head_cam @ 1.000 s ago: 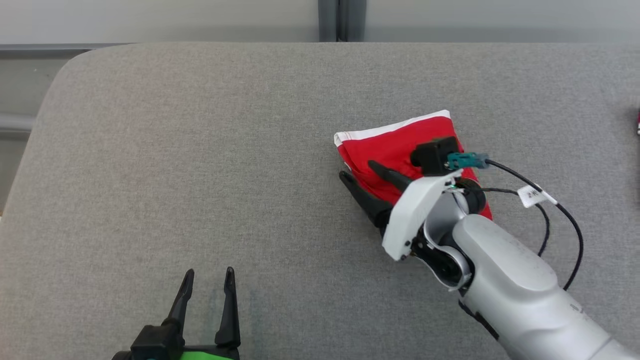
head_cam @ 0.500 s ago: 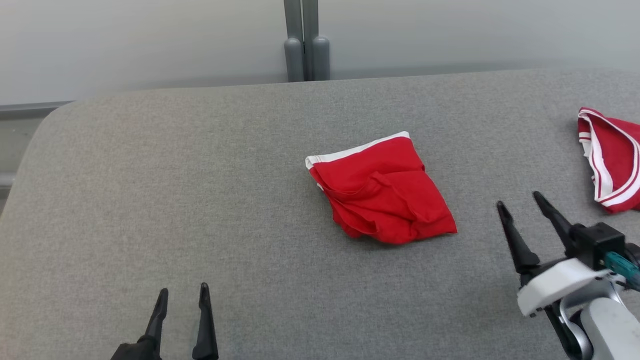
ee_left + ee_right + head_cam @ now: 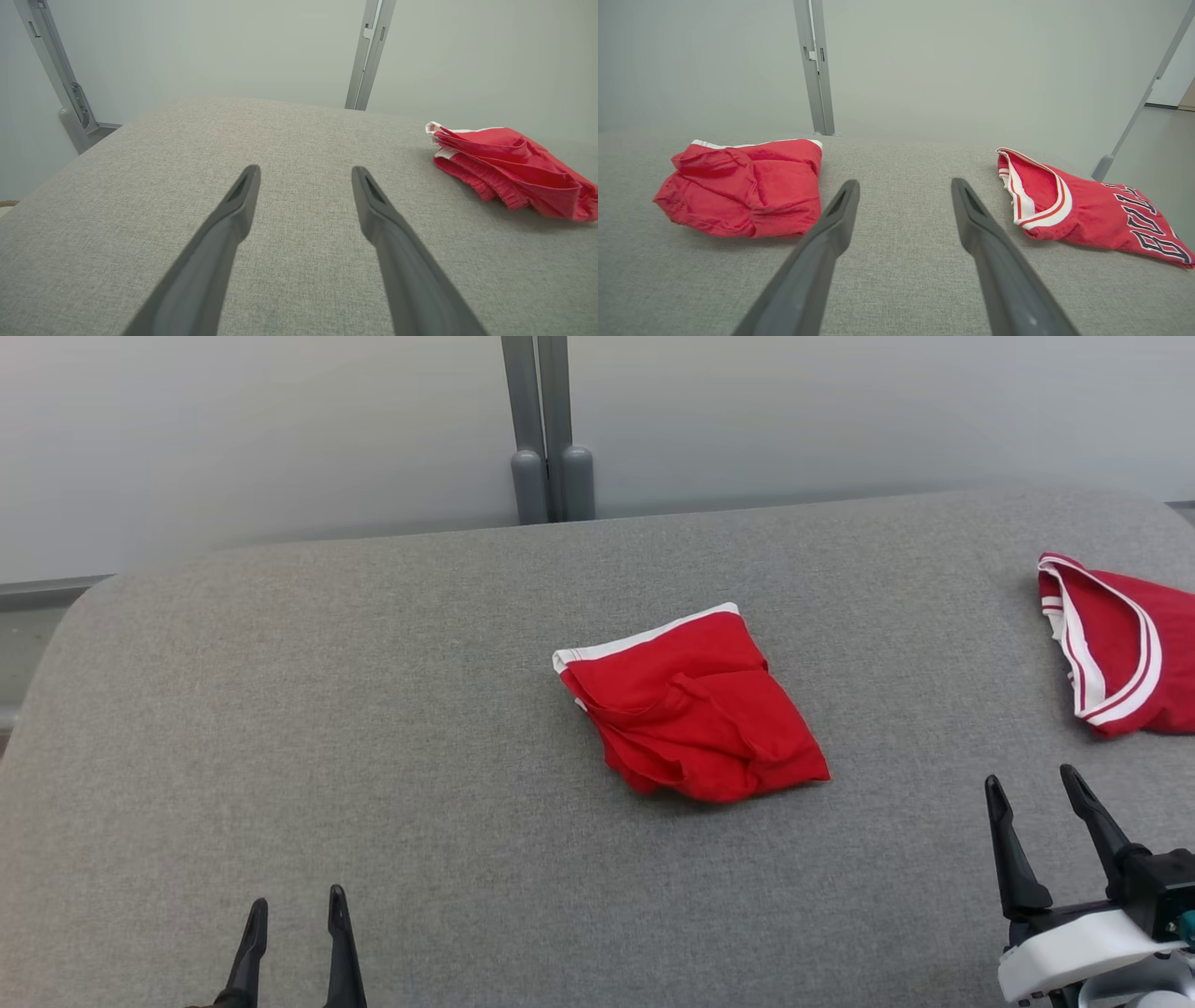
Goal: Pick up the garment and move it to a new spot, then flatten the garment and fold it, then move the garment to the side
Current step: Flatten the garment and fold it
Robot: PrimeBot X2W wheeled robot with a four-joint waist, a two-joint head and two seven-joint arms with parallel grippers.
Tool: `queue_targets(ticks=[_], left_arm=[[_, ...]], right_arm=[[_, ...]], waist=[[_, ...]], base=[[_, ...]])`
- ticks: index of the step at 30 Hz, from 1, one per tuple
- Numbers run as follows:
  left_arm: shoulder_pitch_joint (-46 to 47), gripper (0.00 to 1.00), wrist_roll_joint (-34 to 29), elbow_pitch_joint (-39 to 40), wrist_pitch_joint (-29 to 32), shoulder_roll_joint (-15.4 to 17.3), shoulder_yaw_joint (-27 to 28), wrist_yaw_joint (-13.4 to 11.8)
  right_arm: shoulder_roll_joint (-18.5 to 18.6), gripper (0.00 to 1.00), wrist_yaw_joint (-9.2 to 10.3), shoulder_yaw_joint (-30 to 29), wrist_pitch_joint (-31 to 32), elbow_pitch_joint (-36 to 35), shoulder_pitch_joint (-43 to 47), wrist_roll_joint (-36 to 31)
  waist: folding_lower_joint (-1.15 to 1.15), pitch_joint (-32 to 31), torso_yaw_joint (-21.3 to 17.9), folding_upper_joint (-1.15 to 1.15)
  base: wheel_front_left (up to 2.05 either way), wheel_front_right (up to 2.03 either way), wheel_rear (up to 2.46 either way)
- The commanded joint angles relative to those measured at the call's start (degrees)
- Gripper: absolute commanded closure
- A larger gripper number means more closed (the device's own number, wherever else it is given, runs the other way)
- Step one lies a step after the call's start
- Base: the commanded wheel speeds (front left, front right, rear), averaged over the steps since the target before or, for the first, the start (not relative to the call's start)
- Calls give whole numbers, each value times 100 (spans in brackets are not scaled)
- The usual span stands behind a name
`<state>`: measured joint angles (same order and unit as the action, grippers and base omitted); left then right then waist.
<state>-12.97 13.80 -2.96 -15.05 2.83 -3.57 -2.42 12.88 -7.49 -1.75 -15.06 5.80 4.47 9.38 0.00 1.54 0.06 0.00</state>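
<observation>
The garment [image 3: 691, 709] is red cloth with a white band along one edge, folded into a small, roughly square bundle. It lies on the grey fabric-covered table [image 3: 280, 709], about midway between the left and right edges and well in from the far edge. The white band runs along its far-left side. The near side is rumpled, with loose creases across the top layer. From low on the left, its stacked layers [image 3: 509, 163] show at the folded end.
</observation>
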Motion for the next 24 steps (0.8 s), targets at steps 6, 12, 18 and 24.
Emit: queue_targets(ticks=[6, 12, 18, 24], left_arm=[[-97, 0, -15, -28, -14, 14, 61, 95], [77, 0, -48, 43, -14, 14, 27, 152], [438, 0, -38, 82, -15, 13, -99, 230], [817, 0, 85, 20, -14, 12, -263, 238]], right_arm=[[-36, 0, 1, 32, -12, -17, -9, -76], [18, 0, 0, 212, -12, -78, -488, 10], [354, 100, 1, 857, -12, 728, -1826, -11], [600, 100, 1, 1584, -13, 2050, -3303, 12]], waist=[[0, -42, 63, 0], [0, 209, 245, 0], [0, 807, 592, 0], [0, 1421, 1129, 0]], base=[[0, 0, 0], [0, 0, 0], [0, 0, 0], [0, 0, 0]])
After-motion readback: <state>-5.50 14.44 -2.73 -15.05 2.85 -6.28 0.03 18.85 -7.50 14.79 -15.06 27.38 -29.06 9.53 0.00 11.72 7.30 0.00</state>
